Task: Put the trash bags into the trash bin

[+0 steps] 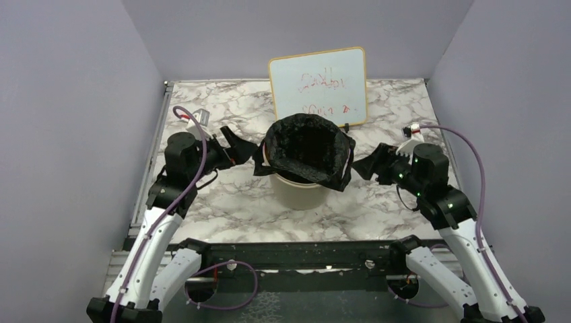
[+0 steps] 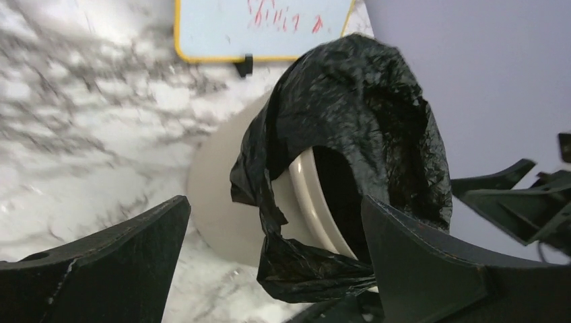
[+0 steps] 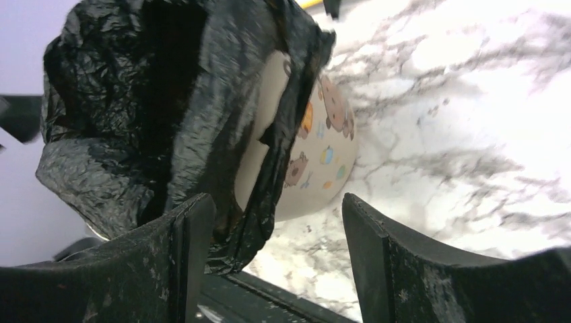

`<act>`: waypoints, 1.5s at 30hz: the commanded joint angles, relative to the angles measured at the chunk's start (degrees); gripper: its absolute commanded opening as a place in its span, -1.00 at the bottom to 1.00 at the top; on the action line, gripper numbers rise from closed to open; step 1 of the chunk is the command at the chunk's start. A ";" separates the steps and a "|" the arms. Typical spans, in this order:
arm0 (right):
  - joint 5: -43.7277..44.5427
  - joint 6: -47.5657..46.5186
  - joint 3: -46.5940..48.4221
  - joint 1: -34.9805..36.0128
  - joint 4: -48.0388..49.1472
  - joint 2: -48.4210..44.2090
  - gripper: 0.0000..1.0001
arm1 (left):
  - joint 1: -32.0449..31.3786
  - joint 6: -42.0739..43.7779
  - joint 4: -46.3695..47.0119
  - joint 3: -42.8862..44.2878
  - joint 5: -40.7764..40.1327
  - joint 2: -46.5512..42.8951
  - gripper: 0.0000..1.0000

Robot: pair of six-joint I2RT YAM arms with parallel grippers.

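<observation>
Red handwriting (image 1: 323,82) is carried only by the whiteboard (image 1: 289,94), set in two lines. In the top view it is too small and scrawled for the words to be made out. In the left wrist view only one line is caught at the picture's upper edge, and it cannot be read there either. Small coloured cartoon figures (image 3: 330,101) are printed on the trash bin (image 3: 316,188); no letters are seen among them.
</observation>
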 commanded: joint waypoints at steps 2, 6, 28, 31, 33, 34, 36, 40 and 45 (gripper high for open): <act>-3.14 18.01 -8.84 -0.02 8.95 -4.36 0.38 | 0.04 -18.04 1.05 -4.34 8.06 1.09 0.90; -2.42 23.79 -12.31 -0.06 10.16 -4.75 0.09 | 0.04 -19.94 0.58 -6.29 6.23 -1.57 0.74; -3.18 24.23 -16.56 -0.10 13.77 -6.74 0.09 | 0.04 -32.19 24.57 -19.71 10.73 2.49 0.64; -0.94 24.97 -16.48 -0.02 12.16 -6.83 0.14 | 0.04 -30.26 23.15 -19.23 12.91 4.28 0.53; -1.43 26.00 -17.40 -0.05 12.10 -6.58 0.10 | 0.04 -29.64 23.34 -19.66 14.27 5.29 0.43; -3.42 25.86 -18.43 -0.04 13.75 -6.18 0.02 | 0.04 -29.44 23.65 -20.06 14.90 5.72 0.28; -9.34 25.69 -19.55 -0.08 17.42 -4.05 -0.04 | 0.04 -25.64 24.93 -21.47 16.38 6.60 0.06; -13.83 21.50 -16.64 -0.10 14.64 3.25 -0.09 | 0.04 -20.51 23.29 -23.74 17.18 10.34 -0.68; -9.86 18.39 -15.92 -0.06 13.25 2.15 -0.26 | 0.04 -19.72 23.86 -23.07 18.42 12.09 -0.84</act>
